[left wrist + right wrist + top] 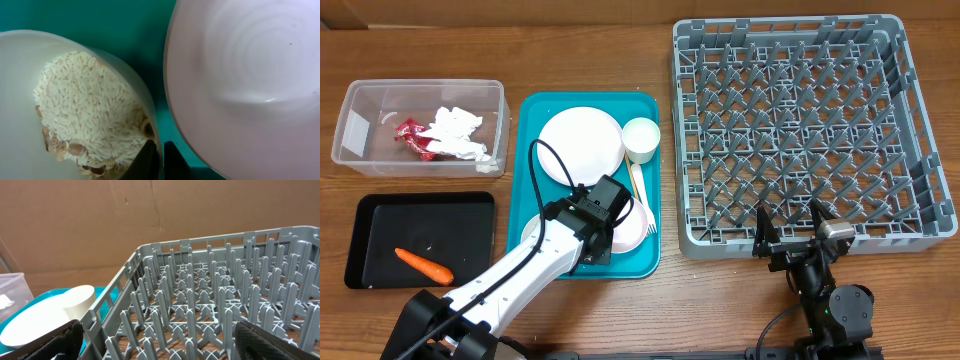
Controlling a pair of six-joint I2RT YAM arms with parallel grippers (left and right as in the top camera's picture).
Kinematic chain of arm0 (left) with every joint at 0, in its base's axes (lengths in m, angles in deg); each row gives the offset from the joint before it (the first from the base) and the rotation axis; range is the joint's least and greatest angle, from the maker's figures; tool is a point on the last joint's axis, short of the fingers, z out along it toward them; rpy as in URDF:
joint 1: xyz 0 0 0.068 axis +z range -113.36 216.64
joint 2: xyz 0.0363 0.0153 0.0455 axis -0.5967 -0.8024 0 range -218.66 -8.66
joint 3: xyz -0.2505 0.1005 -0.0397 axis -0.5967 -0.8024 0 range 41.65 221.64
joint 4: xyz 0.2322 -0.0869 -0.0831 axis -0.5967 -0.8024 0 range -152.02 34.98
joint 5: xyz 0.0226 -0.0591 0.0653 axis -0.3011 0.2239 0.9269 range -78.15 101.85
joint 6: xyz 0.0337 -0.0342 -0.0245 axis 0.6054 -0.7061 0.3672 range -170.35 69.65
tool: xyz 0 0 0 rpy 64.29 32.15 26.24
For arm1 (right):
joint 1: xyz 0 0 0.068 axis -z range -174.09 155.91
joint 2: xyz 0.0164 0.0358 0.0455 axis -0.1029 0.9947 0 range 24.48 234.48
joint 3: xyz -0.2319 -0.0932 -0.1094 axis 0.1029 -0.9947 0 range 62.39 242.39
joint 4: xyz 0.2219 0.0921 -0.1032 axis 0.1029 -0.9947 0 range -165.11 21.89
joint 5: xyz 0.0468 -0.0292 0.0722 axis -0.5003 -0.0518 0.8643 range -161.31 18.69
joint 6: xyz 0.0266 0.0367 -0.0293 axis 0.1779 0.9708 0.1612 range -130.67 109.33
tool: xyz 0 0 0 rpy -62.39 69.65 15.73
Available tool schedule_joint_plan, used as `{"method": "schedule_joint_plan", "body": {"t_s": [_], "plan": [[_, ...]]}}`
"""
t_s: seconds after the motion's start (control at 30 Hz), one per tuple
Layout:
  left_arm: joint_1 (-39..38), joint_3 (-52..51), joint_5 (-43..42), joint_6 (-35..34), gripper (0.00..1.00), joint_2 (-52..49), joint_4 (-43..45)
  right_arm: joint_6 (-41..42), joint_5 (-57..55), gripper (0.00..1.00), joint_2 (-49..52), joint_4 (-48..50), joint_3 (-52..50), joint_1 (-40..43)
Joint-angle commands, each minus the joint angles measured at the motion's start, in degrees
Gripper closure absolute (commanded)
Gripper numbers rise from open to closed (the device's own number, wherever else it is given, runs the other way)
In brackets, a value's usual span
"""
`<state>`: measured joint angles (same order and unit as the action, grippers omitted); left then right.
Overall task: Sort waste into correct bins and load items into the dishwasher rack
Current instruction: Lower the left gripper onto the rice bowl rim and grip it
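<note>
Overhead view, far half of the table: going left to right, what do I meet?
clear tub → large white plate → small white cup → dishwasher rack

Ahead-left of the left gripper (161, 161), matt grainy rice (85, 115) fills a smooth white bowl (17, 100); ahead-right, a glossy pale pink bowl (250, 80).
</note>
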<state>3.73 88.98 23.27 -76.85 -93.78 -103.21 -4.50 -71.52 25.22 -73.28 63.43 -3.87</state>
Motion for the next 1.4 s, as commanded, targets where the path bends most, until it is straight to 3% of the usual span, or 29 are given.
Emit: {"method": "schedule_joint_plan", "body": {"t_s": [0.0, 0.83, 0.87, 0.9, 0.97, 1.37], "plan": [[0.3, -0.4, 0.6, 0.6, 0.96, 0.1, -1.0, -0.2, 0.3, 0.00, -0.5, 0.3, -0.6, 0.2], [0.3, 1.2, 1.6, 1.7, 0.96, 0.1, -2.8, -0.2, 0.3, 0.00, -0.5, 0.3, -0.6, 0.2], [0.3, 1.1, 1.6, 2.1, 0.95, 0.1, -2.8, -0.2, 0.3, 0.00, -0.5, 0.3, -0.6, 0.2], [0.3, 1.1, 1.6, 2.1, 0.84, 0.1, -2.8, -0.2, 0.3, 0.00, -0.5, 0.3, -0.6, 0.2], [0.3, 1.1, 1.6, 2.1, 0.80, 0.1, -2.8, -0.2, 0.3, 0.00, -0.5, 0.3, -0.6, 0.2], [0.3, -0.9, 1.2, 2.1, 0.80, 0.1, -1.3, -0.2, 0.3, 0.00, -0.5, 0.3, -0.6, 0.2]]}}
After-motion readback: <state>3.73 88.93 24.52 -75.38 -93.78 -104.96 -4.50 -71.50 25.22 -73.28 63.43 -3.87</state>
